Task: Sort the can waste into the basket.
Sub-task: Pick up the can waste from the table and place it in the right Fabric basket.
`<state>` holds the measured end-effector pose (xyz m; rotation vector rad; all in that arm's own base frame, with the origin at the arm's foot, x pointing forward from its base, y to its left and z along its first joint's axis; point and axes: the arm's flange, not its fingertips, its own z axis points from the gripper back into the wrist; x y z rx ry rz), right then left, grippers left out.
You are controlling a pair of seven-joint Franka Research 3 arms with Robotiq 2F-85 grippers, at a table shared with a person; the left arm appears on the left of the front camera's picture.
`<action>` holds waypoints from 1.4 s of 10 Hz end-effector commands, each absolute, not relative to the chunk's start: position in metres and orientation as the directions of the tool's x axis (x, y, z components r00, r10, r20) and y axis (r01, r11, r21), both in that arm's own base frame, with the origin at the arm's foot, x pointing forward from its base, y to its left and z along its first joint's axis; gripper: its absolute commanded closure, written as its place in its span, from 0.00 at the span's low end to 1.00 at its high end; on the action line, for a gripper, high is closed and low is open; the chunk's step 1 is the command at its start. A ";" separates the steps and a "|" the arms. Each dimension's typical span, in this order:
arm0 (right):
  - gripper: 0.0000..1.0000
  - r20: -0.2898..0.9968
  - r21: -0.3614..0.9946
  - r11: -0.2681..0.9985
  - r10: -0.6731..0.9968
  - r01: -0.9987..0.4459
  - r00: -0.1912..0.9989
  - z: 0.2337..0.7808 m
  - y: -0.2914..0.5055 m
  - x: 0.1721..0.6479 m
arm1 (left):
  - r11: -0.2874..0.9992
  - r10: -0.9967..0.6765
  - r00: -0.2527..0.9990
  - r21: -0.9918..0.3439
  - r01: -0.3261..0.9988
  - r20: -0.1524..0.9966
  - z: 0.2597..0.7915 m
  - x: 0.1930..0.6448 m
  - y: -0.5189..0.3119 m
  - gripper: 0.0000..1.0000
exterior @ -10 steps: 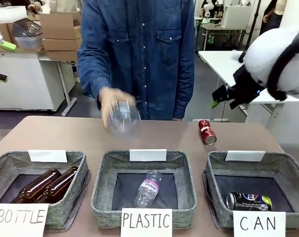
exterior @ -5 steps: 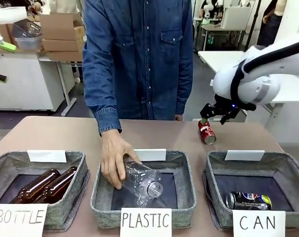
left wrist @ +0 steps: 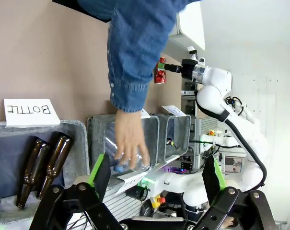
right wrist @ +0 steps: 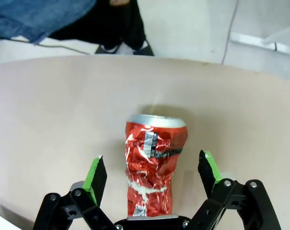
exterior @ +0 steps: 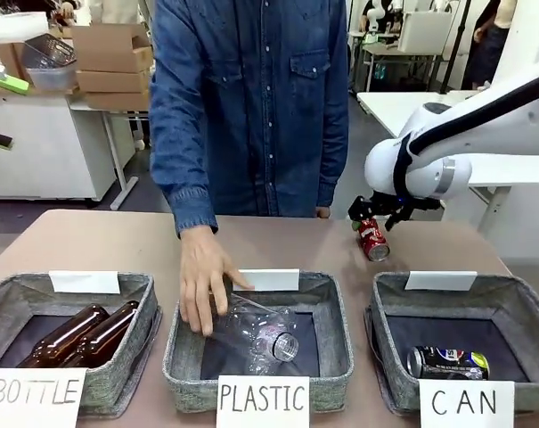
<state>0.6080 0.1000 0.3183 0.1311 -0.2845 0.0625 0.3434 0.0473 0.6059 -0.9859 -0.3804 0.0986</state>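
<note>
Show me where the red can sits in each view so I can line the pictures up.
Front view: the red can lies on the table behind the CAN basket, under the right end effector.
Left wrist view: small, upper middle, by the far white arm.
Right wrist view: centre, between the open green pads.
Shared landmark: the person's denim sleeve.
</note>
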 end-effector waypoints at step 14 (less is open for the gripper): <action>1.00 0.269 0.105 0.994 -0.001 -0.028 0.963 0.309 0.100 0.609 | 0.560 0.235 0.930 -0.822 0.108 0.282 0.606 0.342 0.050 0.00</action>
